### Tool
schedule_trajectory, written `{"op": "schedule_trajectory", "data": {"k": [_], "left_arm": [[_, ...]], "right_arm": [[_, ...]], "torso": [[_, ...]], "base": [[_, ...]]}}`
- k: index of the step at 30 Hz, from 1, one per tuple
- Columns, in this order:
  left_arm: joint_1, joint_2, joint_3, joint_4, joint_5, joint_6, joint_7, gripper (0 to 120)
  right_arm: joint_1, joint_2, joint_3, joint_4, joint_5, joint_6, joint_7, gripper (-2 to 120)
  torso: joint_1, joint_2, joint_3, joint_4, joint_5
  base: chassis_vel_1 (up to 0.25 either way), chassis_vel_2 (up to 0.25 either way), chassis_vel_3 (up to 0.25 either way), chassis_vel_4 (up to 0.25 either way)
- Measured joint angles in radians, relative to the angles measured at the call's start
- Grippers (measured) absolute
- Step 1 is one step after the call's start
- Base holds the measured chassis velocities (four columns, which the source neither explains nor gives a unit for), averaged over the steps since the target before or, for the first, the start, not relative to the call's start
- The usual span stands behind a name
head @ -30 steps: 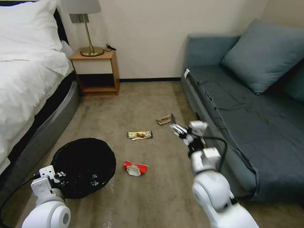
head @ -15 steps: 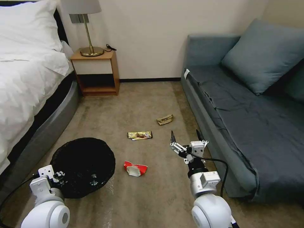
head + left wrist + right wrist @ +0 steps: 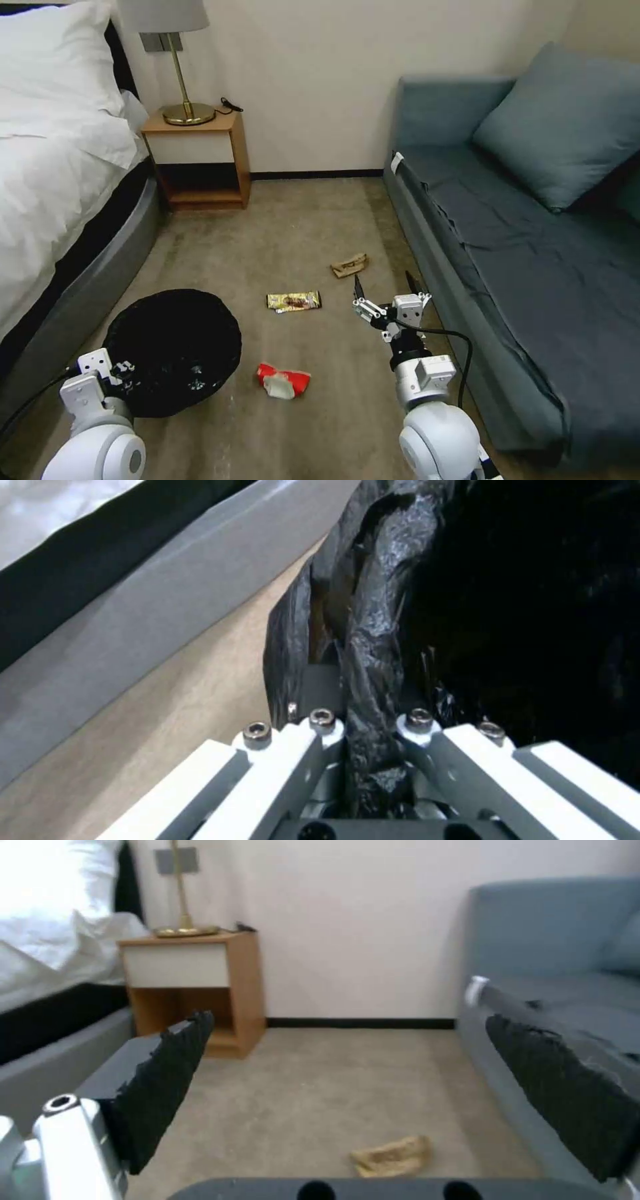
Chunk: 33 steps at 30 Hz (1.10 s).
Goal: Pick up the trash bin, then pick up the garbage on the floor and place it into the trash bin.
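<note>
Right tool has pulled back toward the robot since a second ago and now hovers high over the carpet, black fingers spread wide, nothing between them. Crumpled tan paper lies just ahead of it on the beige carpet floor, also visible between the spread fingers in the right wrist view. Flat gold-brown snack wrapper sits just to the left of that tool, apart from it. Red-and-white crumpled wrapper lies behind and to the left, nearer the robot.

Left tool stays clenched on the near rim of the small round trash bin lined with a crinkly black plastic bag; left wrist view shows a fold of the bag pinched between the jaws. Bin sits beside the grey bed base. Blue-grey sofa runs along the right of the right tool.
</note>
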Motion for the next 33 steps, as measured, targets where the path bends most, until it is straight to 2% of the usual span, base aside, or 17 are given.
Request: {"op": "schedule_trajectory", "data": {"k": [6, 9, 10, 11, 15, 16, 20, 22, 25, 27, 30, 31, 33], "left_arm": [[0.006, 0.0, 0.001, -0.005, 0.004, -0.001, 0.0, 3], [0.011, 0.0, 0.007, -0.009, 0.011, -0.001, -0.001, 3], [0.014, 0.0, 0.009, -0.011, 0.015, -0.001, -0.001, 3], [0.014, 0.0, 0.009, -0.011, 0.015, -0.001, -0.001, 3], [0.022, -0.004, 0.008, -0.018, 0.023, -0.002, -0.002, 3], [0.022, -0.004, 0.008, -0.018, 0.023, -0.002, -0.002, 3], [0.031, -0.012, 0.007, -0.022, 0.034, -0.006, -0.002, 3], [0.033, -0.015, 0.007, -0.023, 0.037, -0.007, -0.002, 3], [0.042, -0.025, 0.007, -0.024, 0.048, -0.016, -0.002, 3], [0.044, -0.026, 0.007, -0.024, 0.05, -0.017, -0.002, 3], [0.054, -0.031, 0.002, -0.031, 0.055, -0.021, -0.002, 3], [0.054, -0.031, 0.002, -0.031, 0.055, -0.021, -0.002, 3], [0.059, -0.032, -0.006, -0.036, 0.055, -0.023, -0.002, 3]], "right_arm": [[0.115, -0.054, -0.073, -0.076, 0.111, 0.001, -0.112, 100], [0.24, -0.134, -0.187, -0.149, 0.228, -0.029, -0.179, 100], [0.317, -0.187, -0.267, -0.194, 0.286, -0.052, -0.21, 100], [0.317, -0.187, -0.267, -0.194, 0.286, -0.052, -0.21, 100], [0.513, -0.285, -0.491, -0.302, 0.415, -0.164, -0.231, 100], [0.513, -0.285, -0.491, -0.302, 0.415, -0.164, -0.231, 100], [0.706, -0.342, -0.701, -0.369, 0.512, -0.26, -0.273, 100], [0.738, -0.349, -0.744, -0.377, 0.535, -0.282, -0.281, 100], [0.817, -0.353, -0.857, -0.395, 0.615, -0.371, -0.292, 100], [0.834, -0.35, -0.884, -0.404, 0.623, -0.381, -0.292, 100], [0.897, -0.314, -0.997, -0.445, 0.666, -0.447, -0.264, 100], [0.897, -0.314, -0.997, -0.445, 0.666, -0.447, -0.264, 100], [0.935, -0.28, -1.085, -0.48, 0.69, -0.461, -0.237, 100]], "torso": [[0.0, 0.0, 0.0, 0.0, 0.0002], [0.0, 0.0, 0.0, 0.0003, 0.0], [0.0, 0.0, 0.0, 0.0005, 0.0002], [0.0, 0.0, 0.0, 0.0005, 0.0002], [0.0, 0.0, 0.0, 0.0001, 0.0002], [0.0, 0.0, 0.0, 0.0001, 0.0002], [0.0, 0.0, 0.0, 0.0004, 0.0], [0.0, 0.0, 0.0, 0.0002, 0.0001], [0.0, 0.0, 0.0, -0.0001, 0.0], [0.0, 0.0, 0.0, -0.0001, 0.0], [0.0, 0.0, 0.0, 0.0002, 0.0], [0.0, 0.0, 0.0, 0.0002, 0.0], [0.0, 0.0, 0.0, 0.0002, -0.0001]], "base": [[-0.047, 0.053, 0.04, -0.038], [0.0, 0.0, 0.0, 0.0], [0.0, 0.0, 0.0, 0.0], [0.0, 0.0, 0.0, 0.0], [0.0, 0.0, 0.0, 0.0], [0.0, 0.0, 0.0, 0.0], [0.0, 0.0, 0.0, 0.0], [0.0, 0.0, 0.0, 0.0], [0.0, 0.0, 0.0, 0.0], [0.0, 0.0, 0.0, 0.0], [0.0, 0.0, 0.0, 0.0], [0.0, 0.0, 0.0, 0.0], [0.0, 0.0, 0.0, 0.0]]}}
